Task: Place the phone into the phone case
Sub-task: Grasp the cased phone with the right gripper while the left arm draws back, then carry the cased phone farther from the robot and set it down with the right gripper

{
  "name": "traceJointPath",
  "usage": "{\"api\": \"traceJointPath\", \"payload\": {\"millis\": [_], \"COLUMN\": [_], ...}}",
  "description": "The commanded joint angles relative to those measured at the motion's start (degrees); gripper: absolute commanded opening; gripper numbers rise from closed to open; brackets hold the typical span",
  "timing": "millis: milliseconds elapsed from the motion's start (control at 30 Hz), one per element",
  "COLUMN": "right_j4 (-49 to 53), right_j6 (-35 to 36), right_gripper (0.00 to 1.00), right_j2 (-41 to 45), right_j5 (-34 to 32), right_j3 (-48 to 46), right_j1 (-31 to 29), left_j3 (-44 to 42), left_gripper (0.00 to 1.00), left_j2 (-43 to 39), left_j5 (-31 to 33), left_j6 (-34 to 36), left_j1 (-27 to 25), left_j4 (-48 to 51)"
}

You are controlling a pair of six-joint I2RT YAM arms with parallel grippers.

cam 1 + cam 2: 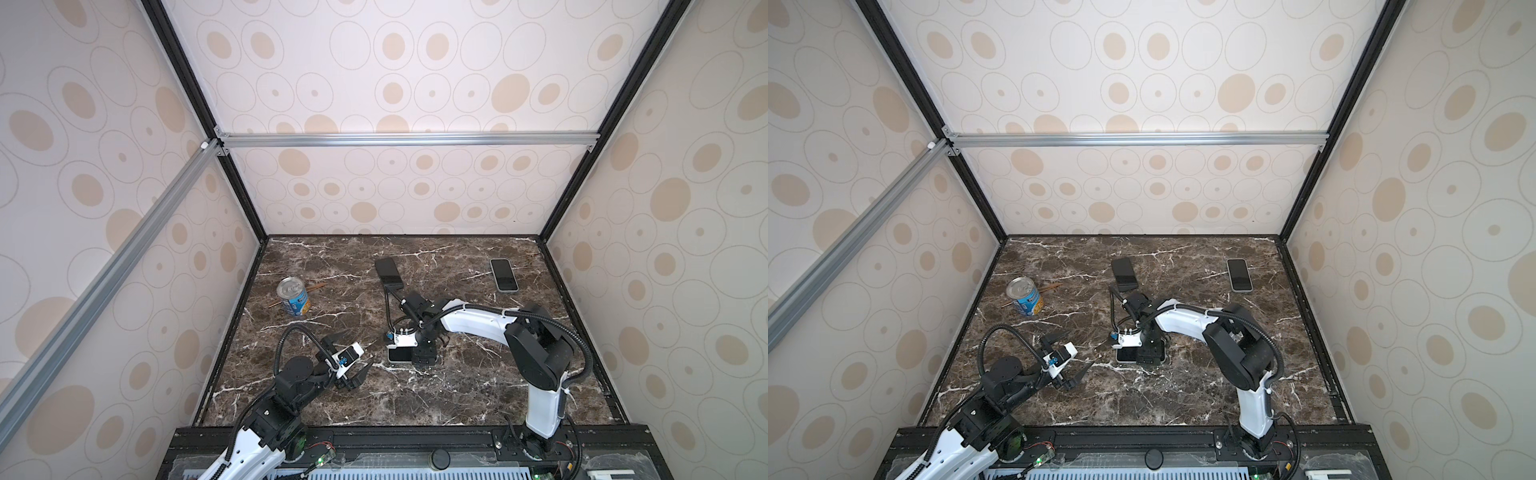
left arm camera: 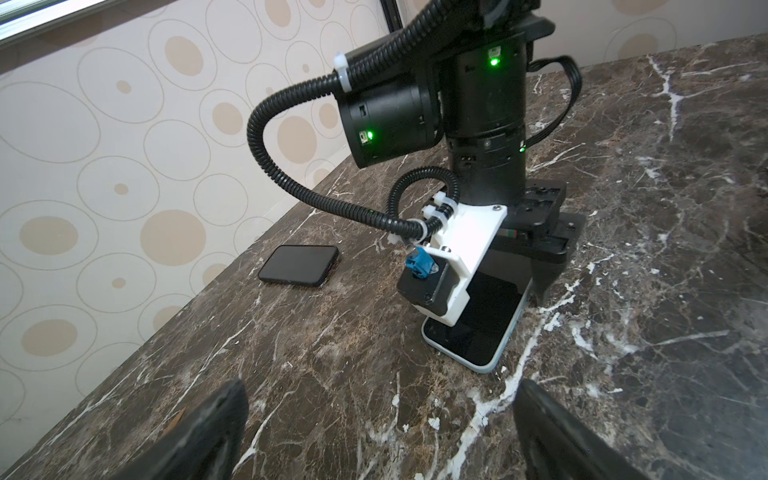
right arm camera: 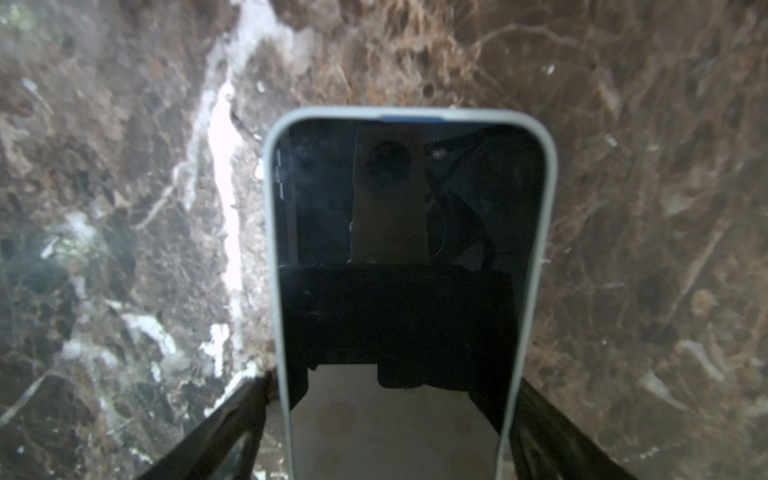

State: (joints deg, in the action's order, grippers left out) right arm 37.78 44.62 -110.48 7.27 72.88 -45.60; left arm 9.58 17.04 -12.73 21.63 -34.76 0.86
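The left arm [image 1: 245, 453], based at 7 o'clock, and the right arm [image 1: 478, 322], at 5 o'clock, are showing white shells between bulky black joints, with ribbed black conduit [image 2: 255, 137] looping alongside under white zip ties [image 2: 340, 68]. Green lights [image 2: 493, 61] are glowing on the right wrist, where a white bracket [image 2: 469, 237] is carrying a blue connector [image 2: 419, 264].

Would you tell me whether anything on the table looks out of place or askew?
Only at the left of the brown marble table: a thin wooden stick pokes out on both sides of the silver tin can with a blue label. Whether the can sits on it is unclear; nothing looks spilled or damaged.
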Motion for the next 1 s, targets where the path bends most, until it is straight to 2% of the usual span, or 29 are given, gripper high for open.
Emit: {"api": "traceJointPath", "payload": {"millis": [0, 133, 300, 433, 600, 767, 967], "right_j4": [2.83, 2.34, 3.99, 5.53, 4.05, 10.0, 16.75], "right_j6": [-1.32, -5.03, -14.11, -21.93, -35.21, -44.39, -52.13], "right_gripper": [0.85, 0.77, 0.76, 0.74, 0.7, 0.69, 0.71], "right_j2": [-2.4, -2.99, -4.66, -5.62, -6.58, -13.45, -23.36], "right_j5": [-1.72, -4.2, -11.85, -12.85, -12.22, -10.66, -11.02], "right_j3": [0.93, 1.58, 5.46, 8.27, 10.64, 20.8, 36.43], "right_j1": [0.54, 1.78, 5.02, 10.14, 18.66, 23.93, 25.65], "left_j3": [-0.09, -0.09, -0.24, -0.18, -0.09, 0.43, 0.96], "left_gripper": [0.99, 0.99, 0.99, 0.99, 0.99, 0.99, 0.99], "left_j2": [-0.43, -0.18, -0.09, 0.18, 1.02, 2.61, 3.35], "left_j5": [-0.56, -0.42, -0.08, 0.09, 0.33, 0.77, 0.99], "left_j6": [-0.36, -0.47, -0.31, -0.27, -0.36, -0.42, -1.14], "left_j1": [0.11, 0.05, 0.05, 0.05, 0.08, 0.11, 0.12], "left_j4": [-1.21, -1.39, -1.57, -1.79, -2.01, -2.22, -1.84]}}
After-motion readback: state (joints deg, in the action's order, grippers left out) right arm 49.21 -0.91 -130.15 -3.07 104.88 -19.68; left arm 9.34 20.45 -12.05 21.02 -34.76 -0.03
